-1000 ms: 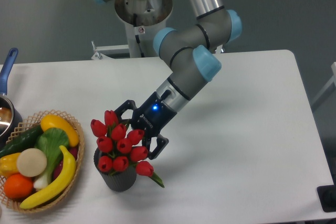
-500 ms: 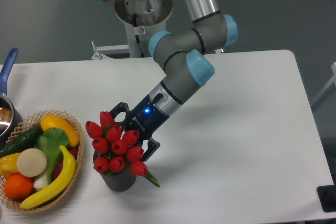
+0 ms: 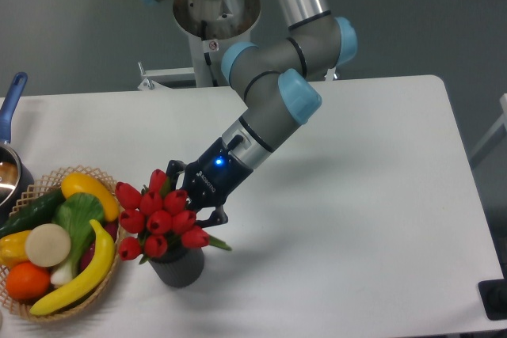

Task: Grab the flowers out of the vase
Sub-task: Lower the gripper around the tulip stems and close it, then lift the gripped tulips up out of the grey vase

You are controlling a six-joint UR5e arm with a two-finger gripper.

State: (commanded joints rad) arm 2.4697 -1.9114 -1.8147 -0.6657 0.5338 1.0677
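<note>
A bunch of red tulip flowers [image 3: 157,219] stands in the short dark grey ribbed vase [image 3: 179,267] at the front left of the table, leaning left toward the basket. My gripper [image 3: 196,194] reaches down from the upper right. Its black fingers [image 3: 212,215] are closed in on the right side of the bunch, just above the vase's mouth. The blooms hide the stems and the inner fingertips. One bloom with a green leaf [image 3: 217,244] sticks out to the right under the lower finger.
A wicker basket [image 3: 112,187] of toy fruit and vegetables sits right beside the vase on the left. A blue-handled pot [image 3: 11,102] is at the left edge. The arm's base [image 3: 215,13] stands behind the table's [image 3: 356,195] far edge.
My gripper has moved left onto the bunch and its fingers have narrowed. The flowers have shifted and tipped left toward the basket. The vase stays in place.
</note>
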